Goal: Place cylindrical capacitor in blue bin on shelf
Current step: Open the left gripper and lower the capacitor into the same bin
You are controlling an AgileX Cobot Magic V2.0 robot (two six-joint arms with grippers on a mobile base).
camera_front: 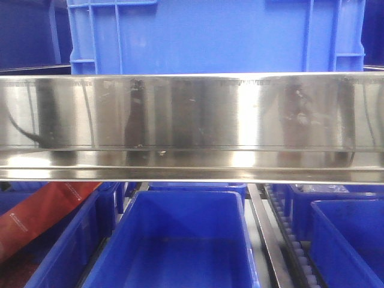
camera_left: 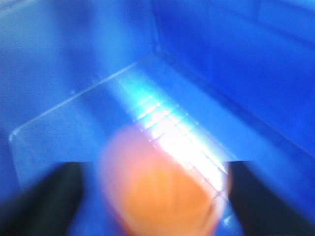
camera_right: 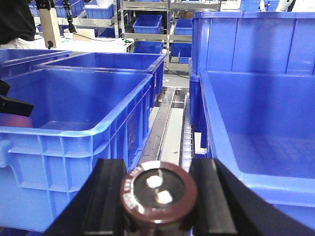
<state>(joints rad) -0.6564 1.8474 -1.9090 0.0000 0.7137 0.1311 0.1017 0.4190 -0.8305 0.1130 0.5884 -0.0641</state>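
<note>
Gripping a dark brown cylindrical capacitor with a silver top, the right pincer clamps it between two black fingers at 6 o'clock of the right wrist view. The capacitor is in no bin. Beyond it stand a broad blue plastic bin at 9 o'clock and a tall-walled blue bin at 3 o'clock, with a steel roller track between them.

The left wrist view is heavily blurred. The left pincer sits inside a deep blue bin, a rounded orange object between its dark fingers; whether they grip it I cannot tell.

The front view shows the shiny stainless-steel shelf, its mirror-like beam across the middle. An upper blue crate stands at 12 o'clock, a lower blue bin at 6 o'clock and a red-orange packet at 8 o'clock.
</note>
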